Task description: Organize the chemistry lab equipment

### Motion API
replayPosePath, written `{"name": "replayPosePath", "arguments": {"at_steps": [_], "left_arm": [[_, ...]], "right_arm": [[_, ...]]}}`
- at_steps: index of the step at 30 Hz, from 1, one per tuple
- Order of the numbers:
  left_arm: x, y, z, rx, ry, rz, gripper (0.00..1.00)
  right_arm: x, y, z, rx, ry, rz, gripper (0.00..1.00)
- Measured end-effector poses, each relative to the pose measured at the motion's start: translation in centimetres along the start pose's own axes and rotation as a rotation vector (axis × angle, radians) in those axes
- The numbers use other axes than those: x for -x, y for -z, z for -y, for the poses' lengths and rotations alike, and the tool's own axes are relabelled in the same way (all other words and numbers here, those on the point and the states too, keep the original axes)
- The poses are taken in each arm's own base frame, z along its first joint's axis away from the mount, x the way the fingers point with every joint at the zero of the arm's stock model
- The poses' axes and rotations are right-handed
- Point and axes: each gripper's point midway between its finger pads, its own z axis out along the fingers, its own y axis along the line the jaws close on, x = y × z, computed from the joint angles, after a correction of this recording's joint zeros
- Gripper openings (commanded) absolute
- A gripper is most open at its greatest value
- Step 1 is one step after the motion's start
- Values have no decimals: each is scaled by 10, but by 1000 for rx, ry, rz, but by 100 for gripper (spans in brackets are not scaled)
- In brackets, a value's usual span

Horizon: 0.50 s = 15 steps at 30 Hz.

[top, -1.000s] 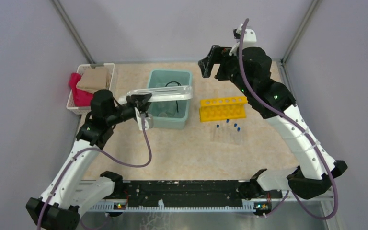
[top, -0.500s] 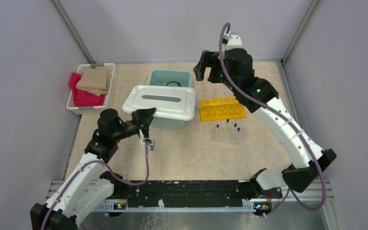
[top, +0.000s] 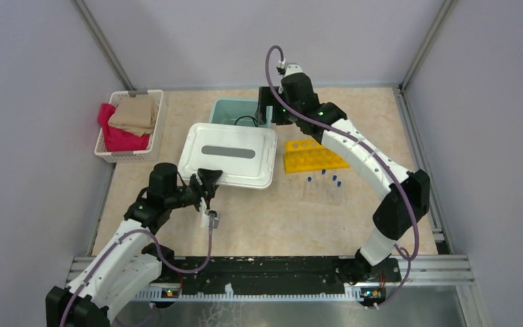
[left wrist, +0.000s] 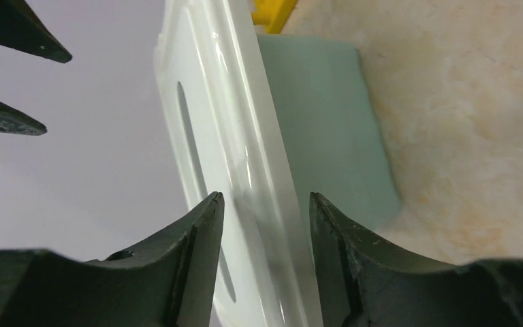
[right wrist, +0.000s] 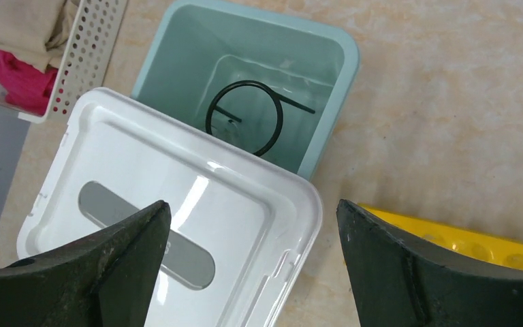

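A white lid [top: 245, 167] lies tilted over the near part of a teal bin [top: 226, 107]. My left gripper [top: 208, 180] is opening around the lid's near edge [left wrist: 245, 136], one finger on each side. My right gripper [top: 267, 112] hangs open and empty above the bin's far right corner. The right wrist view shows the black wire ring [right wrist: 245, 116] lying in the bin [right wrist: 344, 68], beyond the lid [right wrist: 231, 204]. The yellow tube rack [top: 313, 155] stands right of the bin. Blue-capped test tubes [top: 323, 185] lie in front of it. The beakers are not visible.
A white basket [top: 156, 112] of red and tan cloths stands at the far left; it also shows in the right wrist view [right wrist: 88, 48]. Grey walls close in the table on three sides. The arm bases and a black rail run along the near edge.
My left gripper has pulled back and down with the lid, which went from raised on edge to lying over the bin. My right arm has swung left to above the bin.
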Motion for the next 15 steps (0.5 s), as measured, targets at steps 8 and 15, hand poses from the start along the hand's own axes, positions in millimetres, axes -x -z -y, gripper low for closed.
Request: {"name": "replayPosePath", "arguments": {"at_steps": [8,15], "left_arm": [[-10,-5,27,-86,73,-40,81],[-20,-6,22,-96,119,-72,80]], "right_arm": [[-21,-24,3,-4,16,-61,90],[-29,-37,5,0,45,-81,91]]}}
